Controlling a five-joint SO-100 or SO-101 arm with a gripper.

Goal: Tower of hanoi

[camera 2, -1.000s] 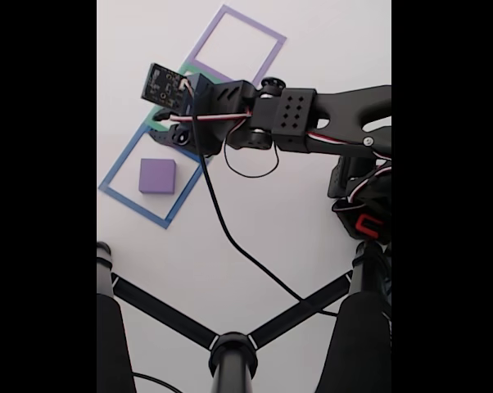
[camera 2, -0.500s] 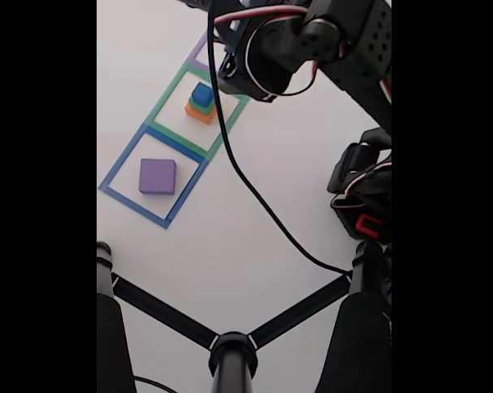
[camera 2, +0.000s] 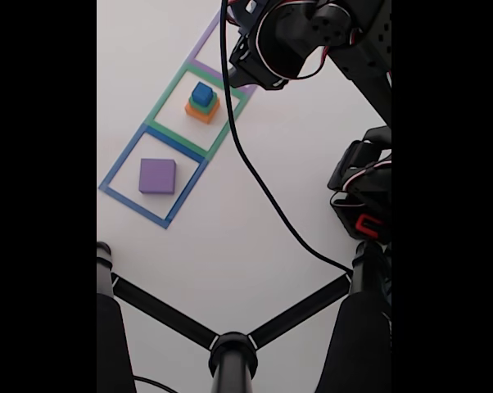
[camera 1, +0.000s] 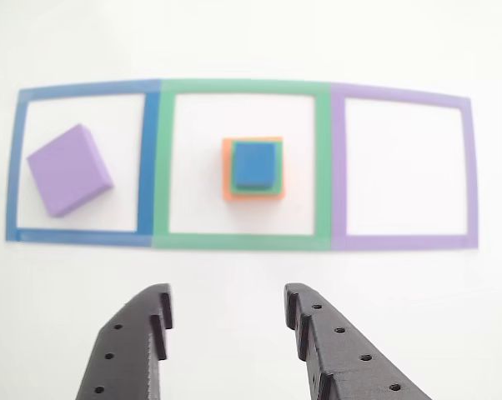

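Since half a second ago the arm [camera 2: 312, 37] has drawn a little further up and to the right in the fixed view, so the stack in the green outline shows fully; a second ago the arm lay low across that outline and hid it. The blocks have not shifted.

The arm reaches in from the right edge of the fixed view, its upper links raised toward the top of the frame, a black cable [camera 2: 255, 180] trailing down from it across the white table [camera 2: 255, 270]. In the other view the hand [camera 1: 226, 308] enters from the bottom edge, its two black fingers [camera 1: 138, 342] spread apart with nothing between them, held above bare table just short of the green outline [camera 1: 241, 242].

Three tape squares lie in a row. In the other view the blue outline [camera 1: 151, 158] is on the left and holds the purple block [camera 1: 69, 171], lying flat and turned askew to the tape. The middle green outline holds the stack: orange block [camera 1: 228, 179] at the bottom, green block [camera 1: 255, 192] on it, blue block [camera 1: 256, 163] on top. The purple outline [camera 1: 401, 242] is on the right.
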